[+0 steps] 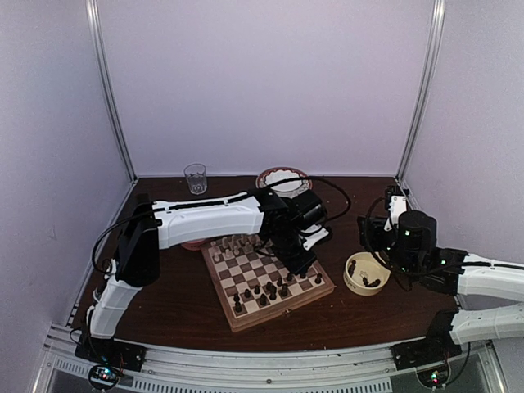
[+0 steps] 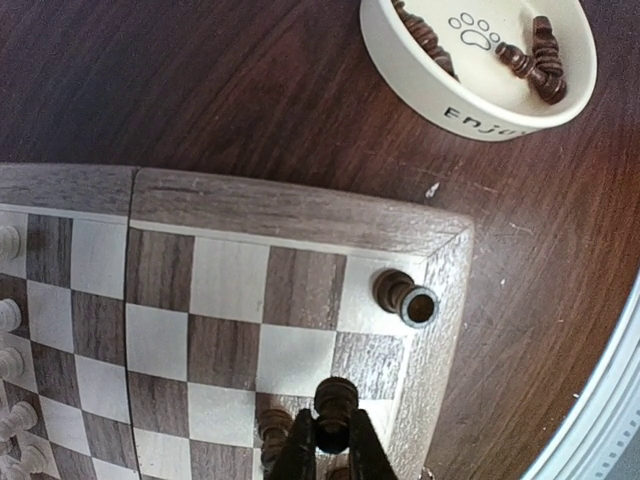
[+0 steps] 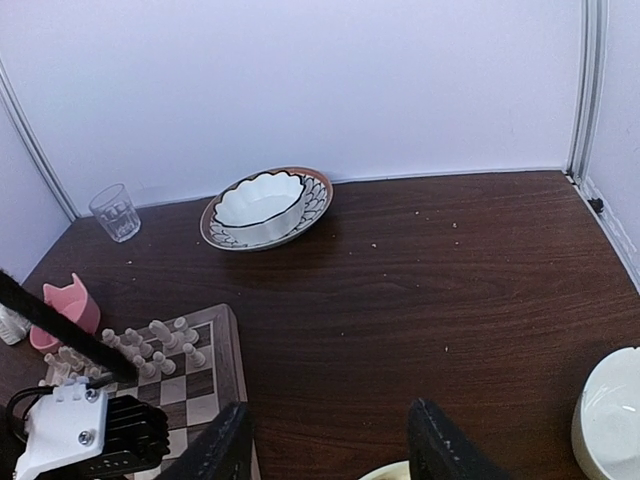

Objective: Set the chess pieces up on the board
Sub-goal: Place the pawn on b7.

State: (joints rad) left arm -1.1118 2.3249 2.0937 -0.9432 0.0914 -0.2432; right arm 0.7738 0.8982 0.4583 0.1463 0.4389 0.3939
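Left wrist: left gripper (image 2: pixel 331 445), clamped on a dark piece (image 2: pixel 336 396) over the board (image 2: pixel 300 210) edge, probably must lower it upright, then release.

The board (image 1: pixel 273 315), a square of light and dark brown checks inside a plain wood border, lies flat on the bench (image 1: pixel 180 303), turned askew to its near edge. Several dark brown chess pieces (image 1: pixel 264 291) stand on its nearer rows. One dark piece (image 2: pixel 405 298) stands upright on a light corner square, hollow top showing. A second piece (image 2: pixel 336 398) is pinched between the left fingers (image 2: pixel 298 455) over the edge squares. More lie heaped in a cream bowl (image 2: pixel 440 95) beside the board.
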